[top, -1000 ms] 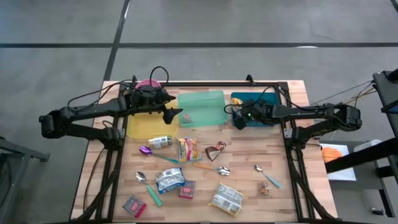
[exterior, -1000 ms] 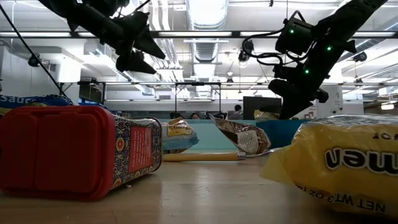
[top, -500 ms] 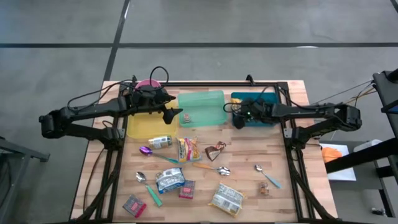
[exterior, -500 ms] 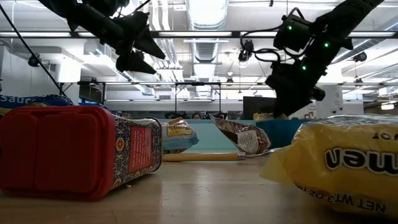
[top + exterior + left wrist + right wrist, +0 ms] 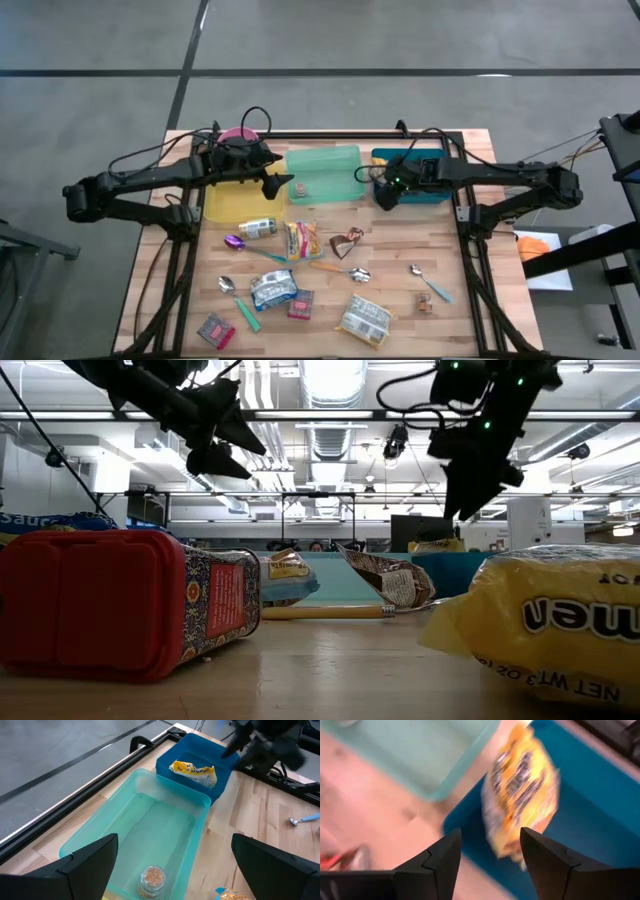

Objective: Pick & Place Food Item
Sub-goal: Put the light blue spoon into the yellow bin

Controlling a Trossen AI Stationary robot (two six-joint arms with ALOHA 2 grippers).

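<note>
Release made: yellow snack packet in the blue bin

We see the right end effector [image 5: 385, 194] above the blue bin [image 5: 176, 759], fingers parted and empty; the yellow packet [image 5: 195, 772] lies inside; the left end effector [image 5: 277, 186] hangs wide open, empty, over the yellow tray; next we judge another bench item needs choosing.

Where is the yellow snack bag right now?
The yellow snack bag lies inside the blue bin at the table's far right side, right next to the green bin. The right gripper hangs just above it.
</note>
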